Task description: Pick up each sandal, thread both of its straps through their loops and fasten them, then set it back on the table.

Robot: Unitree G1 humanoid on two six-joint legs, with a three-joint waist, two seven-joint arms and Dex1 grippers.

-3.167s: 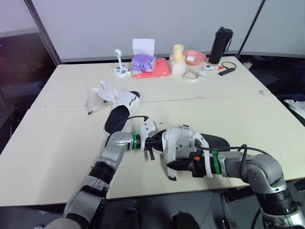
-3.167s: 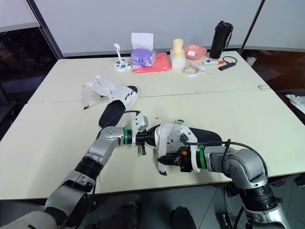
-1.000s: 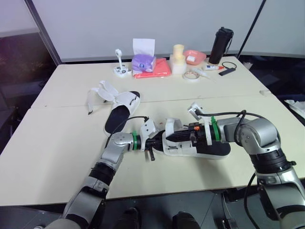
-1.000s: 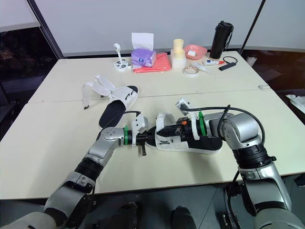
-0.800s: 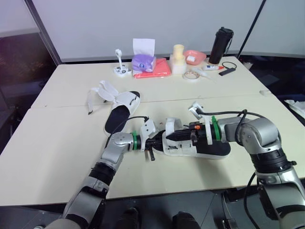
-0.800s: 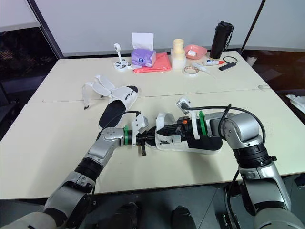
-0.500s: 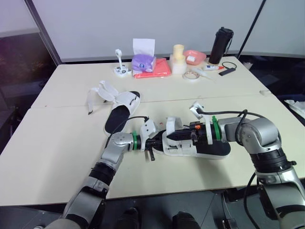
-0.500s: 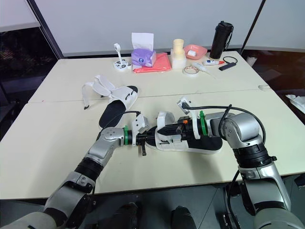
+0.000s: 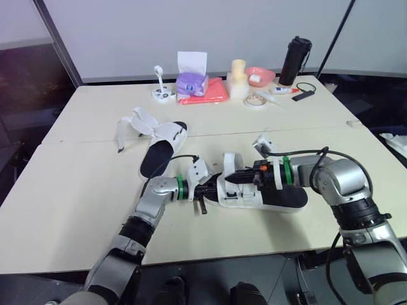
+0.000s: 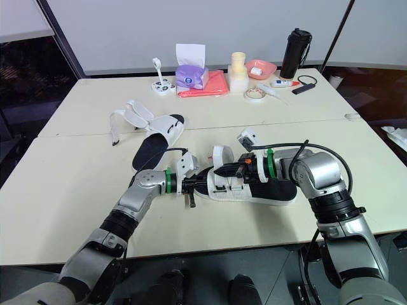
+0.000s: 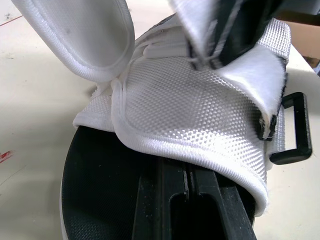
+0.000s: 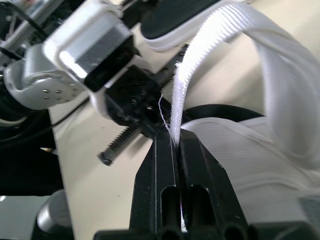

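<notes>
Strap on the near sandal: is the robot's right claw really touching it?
Touching. The right wrist view shows the right gripper with its two black fingers pinched shut on the edge of the white strap, with no gap.

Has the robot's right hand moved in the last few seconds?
Yes. The right gripper moved away from the table near edge, now over the sandal, pinching its strap.

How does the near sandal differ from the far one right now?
The near sandal is held by the left gripper and right gripper; the far sandal lies untouched. The near sandal's strap is pinched upward; the far sandal's straps splay loose on the table. Both: white straps, black insoles.
</notes>
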